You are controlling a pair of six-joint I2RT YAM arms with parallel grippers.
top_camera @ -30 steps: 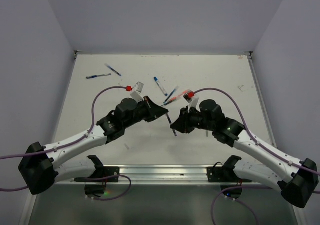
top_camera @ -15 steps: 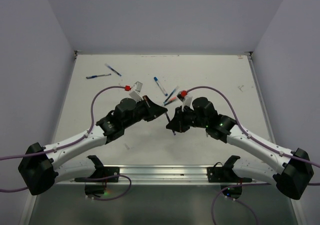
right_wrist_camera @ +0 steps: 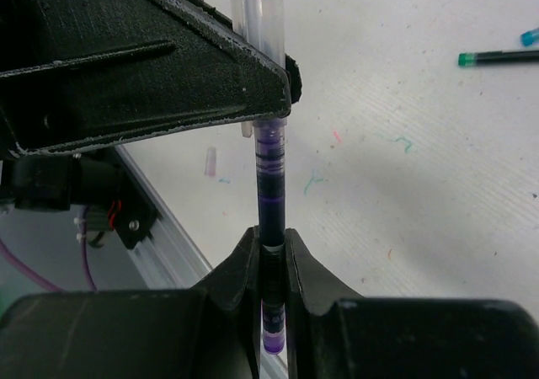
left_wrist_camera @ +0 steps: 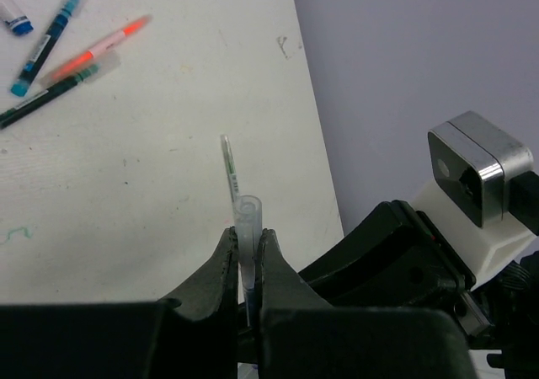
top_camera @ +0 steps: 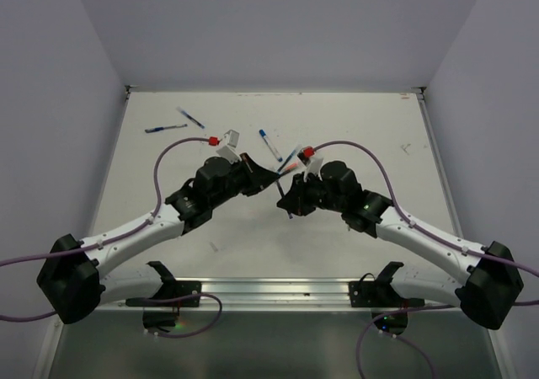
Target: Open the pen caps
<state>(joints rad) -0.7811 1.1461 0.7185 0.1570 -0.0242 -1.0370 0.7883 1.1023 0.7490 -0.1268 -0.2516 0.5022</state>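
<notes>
My two grippers meet over the middle of the table with one pen between them. The left gripper [top_camera: 269, 179] [left_wrist_camera: 247, 242] is shut on a clear pen cap [left_wrist_camera: 246, 215] [right_wrist_camera: 263, 13], which stands up out of its fingertips. In the right wrist view the purple pen [right_wrist_camera: 271, 185] runs from that cap down into my right gripper [right_wrist_camera: 271, 253] [top_camera: 289, 202], which is shut on the barrel. The pen's upper end sits inside the cap. The pen's purple tail sticks out below the right fingers.
Several loose pens lie on the far half of the white table: two blue ones [top_camera: 165, 128] at the far left, others [top_camera: 269, 143] in the middle, an orange one [left_wrist_camera: 97, 46] among them. A small pale piece [right_wrist_camera: 210, 161] lies near the front rail [right_wrist_camera: 160, 244].
The right gripper has moved left and slightly away; the left gripper already held the purple pen. The left gripper has shifted a little farther from the bases. Both stay shut.
</notes>
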